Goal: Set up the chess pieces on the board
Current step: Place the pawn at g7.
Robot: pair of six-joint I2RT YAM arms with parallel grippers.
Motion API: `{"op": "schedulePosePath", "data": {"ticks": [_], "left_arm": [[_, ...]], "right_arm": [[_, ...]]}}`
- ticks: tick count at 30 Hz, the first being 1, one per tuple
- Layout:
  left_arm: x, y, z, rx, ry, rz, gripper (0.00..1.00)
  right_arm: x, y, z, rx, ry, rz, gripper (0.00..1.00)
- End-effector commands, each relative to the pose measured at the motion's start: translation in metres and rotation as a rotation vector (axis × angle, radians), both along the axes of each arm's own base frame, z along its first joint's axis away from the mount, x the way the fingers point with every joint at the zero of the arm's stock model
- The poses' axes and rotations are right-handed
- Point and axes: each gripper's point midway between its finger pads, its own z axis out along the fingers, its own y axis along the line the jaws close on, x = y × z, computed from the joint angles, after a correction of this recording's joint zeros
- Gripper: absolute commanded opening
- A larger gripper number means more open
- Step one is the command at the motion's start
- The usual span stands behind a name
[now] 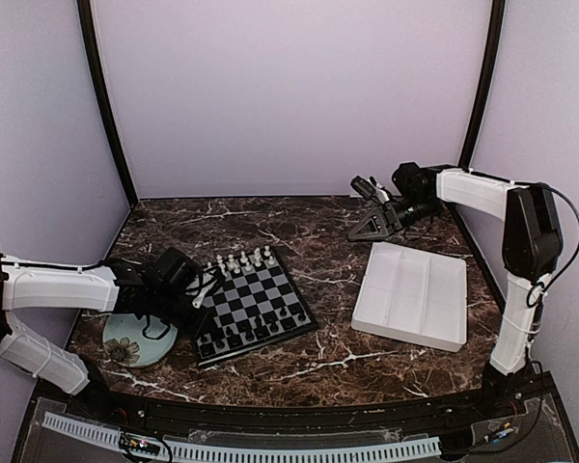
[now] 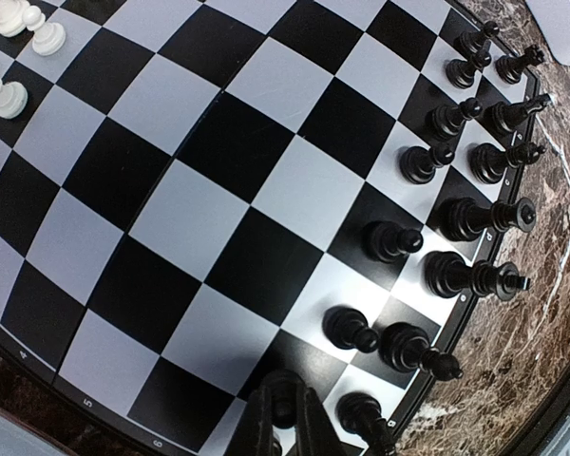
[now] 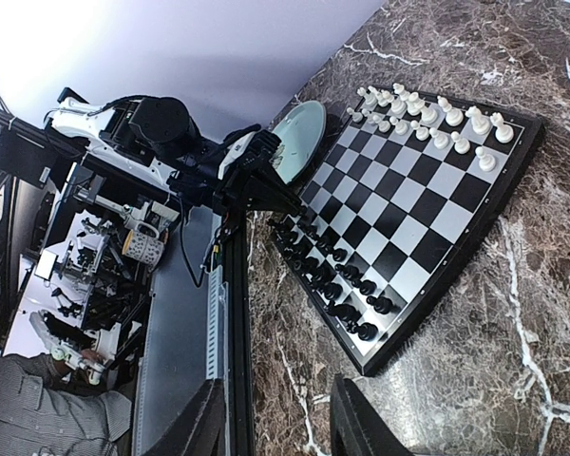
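The board [image 1: 256, 299] lies left of centre on the marble table. White chess pieces [image 1: 243, 260] line its far edge and black chess pieces [image 1: 251, 331] its near edge. My left gripper [image 1: 205, 289] is low over the board's left side, shut on a black pawn [image 2: 283, 407] in the second row beside other black pieces [image 2: 456, 218]. Whether the pawn touches the board [image 2: 218, 218] I cannot tell. White pieces [image 2: 19, 38] show at the top left of the left wrist view. My right gripper [image 1: 359, 207] hangs open and empty at the back right, its fingers [image 3: 361, 423] framing bare table.
A round pale-green plate [image 1: 135, 340] lies under the left arm, just left of the board. A white compartment tray [image 1: 413, 294] lies at the right. In the right wrist view the board [image 3: 427, 199] and plate [image 3: 297, 138] show from far off.
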Motion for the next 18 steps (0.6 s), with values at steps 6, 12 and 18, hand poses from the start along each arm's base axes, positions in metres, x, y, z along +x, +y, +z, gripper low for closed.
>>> {"op": "schedulePosePath", "data": {"ticks": [6,12,18], "left_arm": [[-0.011,-0.001,-0.006,0.017,0.046,-0.023,0.05],[-0.015,-0.002,-0.014,0.046,0.065,-0.038,0.06],[-0.014,0.000,-0.014,0.058,0.061,-0.027,0.15]], "right_arm": [[-0.004,0.003,0.000,0.011,0.000,0.019,0.39],[-0.004,0.004,-0.001,0.012,0.002,0.021,0.39],[-0.004,0.004,-0.001,0.012,0.001,0.023,0.39]]}}
